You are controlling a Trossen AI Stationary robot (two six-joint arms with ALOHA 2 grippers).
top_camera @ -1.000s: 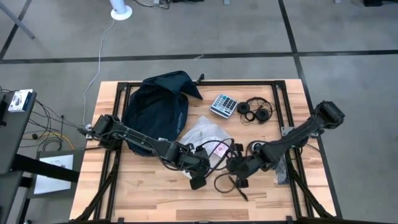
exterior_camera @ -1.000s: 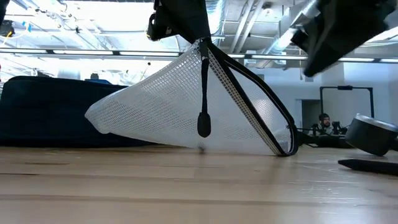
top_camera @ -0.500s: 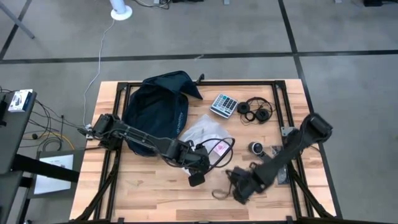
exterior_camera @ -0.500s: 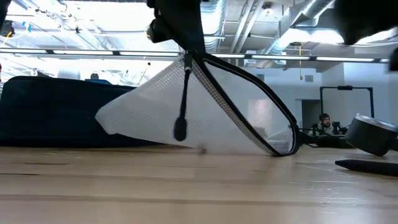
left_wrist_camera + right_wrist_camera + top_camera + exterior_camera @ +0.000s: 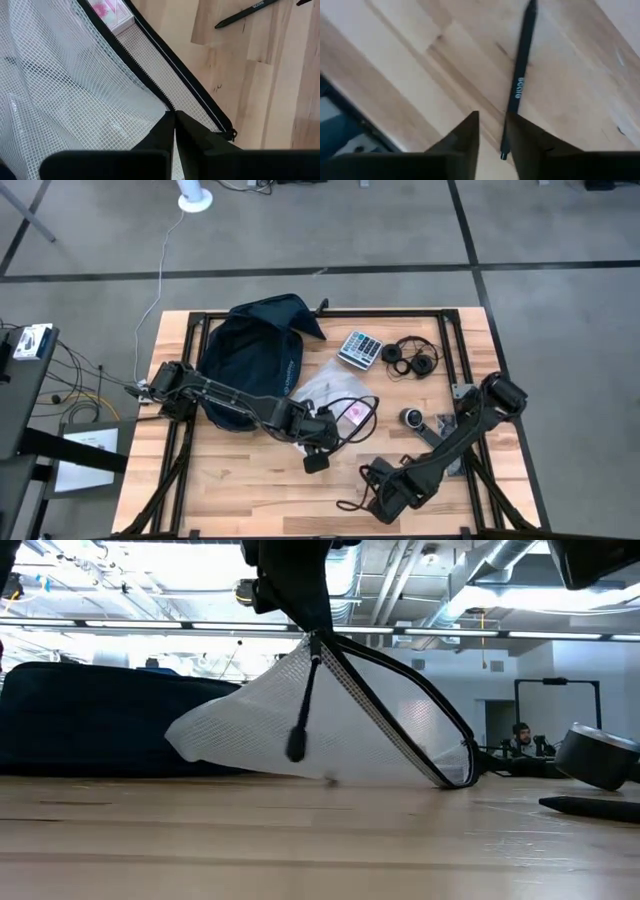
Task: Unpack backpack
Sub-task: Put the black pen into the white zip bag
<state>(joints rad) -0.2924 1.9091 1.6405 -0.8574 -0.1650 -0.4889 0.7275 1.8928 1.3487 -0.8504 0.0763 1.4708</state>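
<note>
Backpack (image 5: 252,358) lies at the bench's (image 5: 240,490) far left. My left fingers (image 5: 174,131) pinch the mesh pouch's (image 5: 330,395) zipper edge; my right fingers (image 5: 492,135) stand slightly spread above a black pen (image 5: 519,80).

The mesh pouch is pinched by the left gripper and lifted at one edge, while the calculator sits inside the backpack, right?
Not quite. The calculator lies on the bare table, beside the backpack, as the high view shows. The rest holds: the left gripper pinches the mesh pouch and lifts one edge.
</note>
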